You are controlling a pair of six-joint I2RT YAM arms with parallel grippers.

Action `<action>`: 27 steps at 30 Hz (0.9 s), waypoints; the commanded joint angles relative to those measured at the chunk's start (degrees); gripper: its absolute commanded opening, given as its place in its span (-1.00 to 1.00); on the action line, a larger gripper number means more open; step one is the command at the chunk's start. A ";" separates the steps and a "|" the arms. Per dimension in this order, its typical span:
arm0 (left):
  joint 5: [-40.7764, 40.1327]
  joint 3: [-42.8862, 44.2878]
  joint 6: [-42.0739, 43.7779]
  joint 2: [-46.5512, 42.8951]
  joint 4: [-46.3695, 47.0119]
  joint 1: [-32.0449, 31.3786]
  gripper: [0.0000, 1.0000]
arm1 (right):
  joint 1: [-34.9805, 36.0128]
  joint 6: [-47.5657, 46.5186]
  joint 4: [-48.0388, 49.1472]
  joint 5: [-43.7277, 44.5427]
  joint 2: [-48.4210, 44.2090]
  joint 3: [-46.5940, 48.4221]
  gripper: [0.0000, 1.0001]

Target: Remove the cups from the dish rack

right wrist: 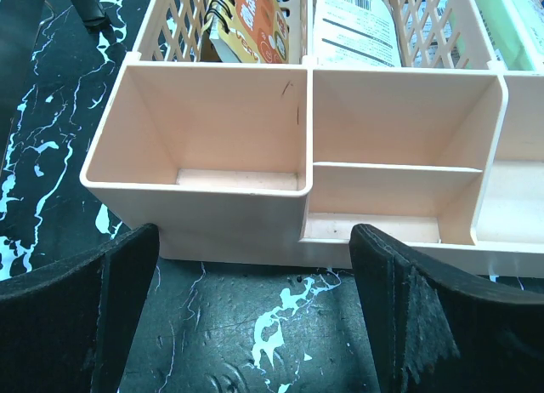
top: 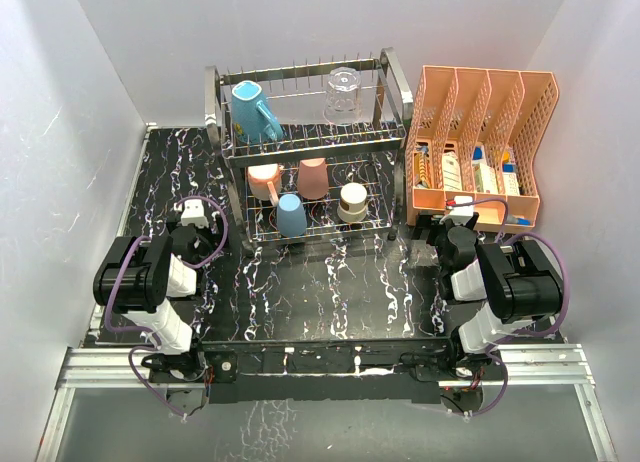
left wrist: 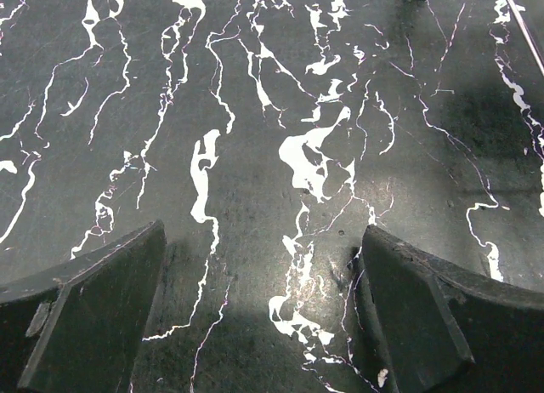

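Note:
The chrome dish rack (top: 214, 107) stands at the back centre. Its upper tier holds a teal handled mug (top: 253, 111) and a clear glass tumbler (top: 341, 95). Its lower tier holds a pale pink mug (top: 263, 180), a salmon-red tumbler (top: 313, 178), a light blue tumbler (top: 291, 215) and a tan cup (top: 352, 202). My left gripper (top: 190, 215) is open and empty, left of the rack; its wrist view shows only marble between the fingers (left wrist: 93, 308). My right gripper (top: 460, 214) is open and empty, right of the rack, facing the organiser, with its fingers (right wrist: 425, 316) apart.
An orange perforated file organiser (top: 480, 142) with booklets and packets stands at the back right; its low front compartments (right wrist: 212, 138) fill the right wrist view. White walls close in the left, back and right. The black marble tabletop (top: 330, 292) lies between the arms.

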 commanded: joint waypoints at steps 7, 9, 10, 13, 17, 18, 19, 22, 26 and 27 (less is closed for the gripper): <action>0.63 0.96 -0.35 -0.44 0.57 0.28 0.94 | -0.24 -0.18 4.26 0.47 -0.06 0.66 0.97; 0.63 0.84 -0.32 -0.57 0.77 0.28 0.95 | -0.25 0.68 4.74 4.27 -0.78 0.74 0.97; 0.37 0.72 -0.37 -0.77 1.20 0.34 0.95 | -0.21 1.97 1.17 5.40 -2.41 1.12 0.97; 0.06 2.07 -1.17 -4.24 -4.48 0.94 0.95 | -0.01 1.75 -4.76 7.68 -7.07 2.60 0.97; 2.53 9.53 1.74 -11.69 -27.80 1.07 0.95 | -0.02 3.85 -14.96 12.34 -16.06 4.20 0.97; 3.23 11.42 2.40 -13.04 -32.98 1.11 0.95 | -0.06 3.77 -15.81 13.19 -18.20 3.99 0.97; 3.93 12.60 2.75 -14.28 -37.42 1.21 0.95 | -0.02 4.15 -17.97 14.04 -20.44 3.97 0.97; 6.87 13.92 3.17 -19.83 -44.52 2.86 0.95 | -0.06 8.12 -28.41 16.98 -28.00 5.78 0.97; 13.20 17.64 2.33 -26.66 -55.87 6.69 0.94 | -0.24 23.38 -49.83 25.58 -34.03 13.77 0.97; 15.13 19.34 2.36 -27.98 -60.47 7.79 0.95 | -0.36 26.33 -54.26 25.40 -35.34 15.77 0.97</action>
